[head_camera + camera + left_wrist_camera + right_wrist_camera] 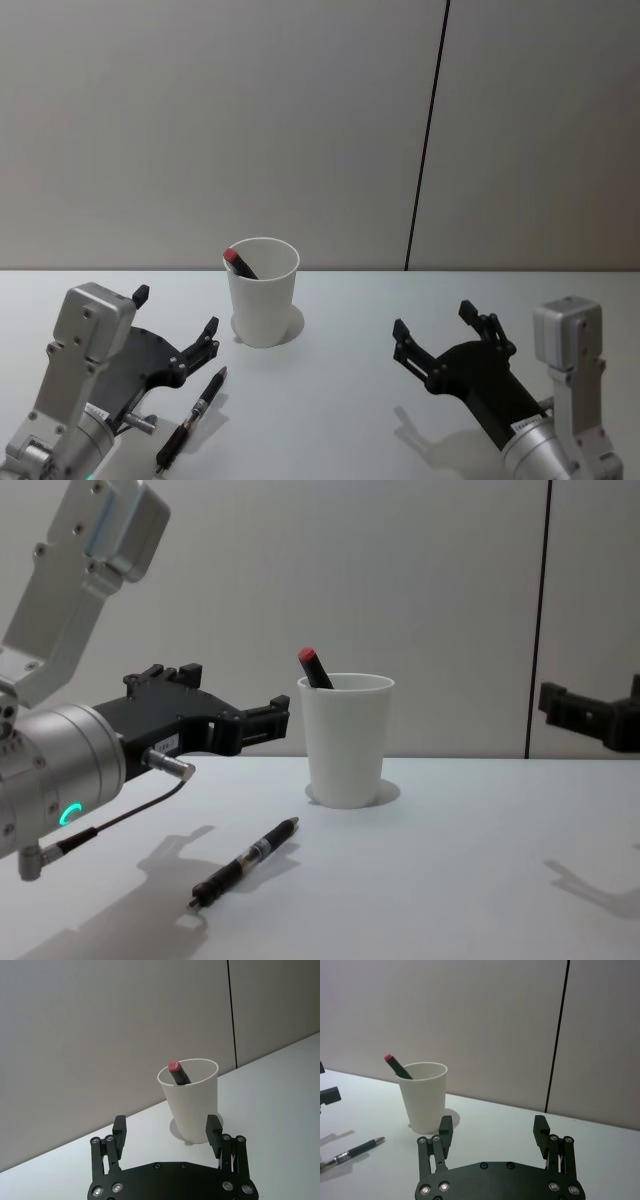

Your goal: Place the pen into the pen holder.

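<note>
"Pen (192, 418) on the table (330, 400): where is it, and what is already in the cup?"

"You have it in the lower left of the head view, lying flat and slanted with its tip toward the pen holder (263, 300) at centre frame, well short of it. A second, red-capped pen (240, 262) leans inside against the rim."

"And the grippers?"

"Your left gripper (176, 310) hangs just above and left of the pen with its jaws spread wide and nothing in them. Your right gripper (433, 320) sits in the lower right, also spread and empty, well apart from everything."

"How will it handle?"

"I judge it light and stiff, a slim, smooth barrel that may roll or skid when a finger nudges it. Take it across the middle of the barrel, jaws square to its length, and close gently. The holder is thin paper and probably very light, so lower the pen straight in rather than bumping the rim, or you may tip it."
</note>
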Robot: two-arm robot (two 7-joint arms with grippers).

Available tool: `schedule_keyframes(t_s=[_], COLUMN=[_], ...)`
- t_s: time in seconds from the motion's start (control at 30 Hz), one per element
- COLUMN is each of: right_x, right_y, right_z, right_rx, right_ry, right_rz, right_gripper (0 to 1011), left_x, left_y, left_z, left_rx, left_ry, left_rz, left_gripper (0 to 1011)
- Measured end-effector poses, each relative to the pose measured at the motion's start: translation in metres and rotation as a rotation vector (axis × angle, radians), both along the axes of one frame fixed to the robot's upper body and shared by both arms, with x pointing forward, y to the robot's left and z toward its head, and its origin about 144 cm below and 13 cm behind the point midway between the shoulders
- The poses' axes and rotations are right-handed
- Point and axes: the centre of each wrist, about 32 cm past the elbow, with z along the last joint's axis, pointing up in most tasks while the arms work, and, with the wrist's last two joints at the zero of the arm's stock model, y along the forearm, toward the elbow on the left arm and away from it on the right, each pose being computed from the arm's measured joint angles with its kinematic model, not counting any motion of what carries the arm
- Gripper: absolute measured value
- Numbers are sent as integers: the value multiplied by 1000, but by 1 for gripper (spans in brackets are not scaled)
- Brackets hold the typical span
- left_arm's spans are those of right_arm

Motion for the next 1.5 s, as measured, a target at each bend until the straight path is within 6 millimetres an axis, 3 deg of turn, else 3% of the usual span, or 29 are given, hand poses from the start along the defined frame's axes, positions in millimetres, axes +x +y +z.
schedule_keyframes(t_s=[0.43,0.8,1.5], right_x=[-5,-5,-5], right_y=[-1,-2,-2], right_z=[-1,-1,-1], right_rx=[-7,-7,-8], right_ry=[12,12,12], right_rz=[3,3,2], right_gripper=[1001,1001,1001], left_x=[2,16,28], left_y=[6,14,17], left_z=[11,28,19], left_rx=[1,23,65], left_ry=[83,226,406], left_rz=[-25,-109,-157], left_gripper=[1003,1003,1003])
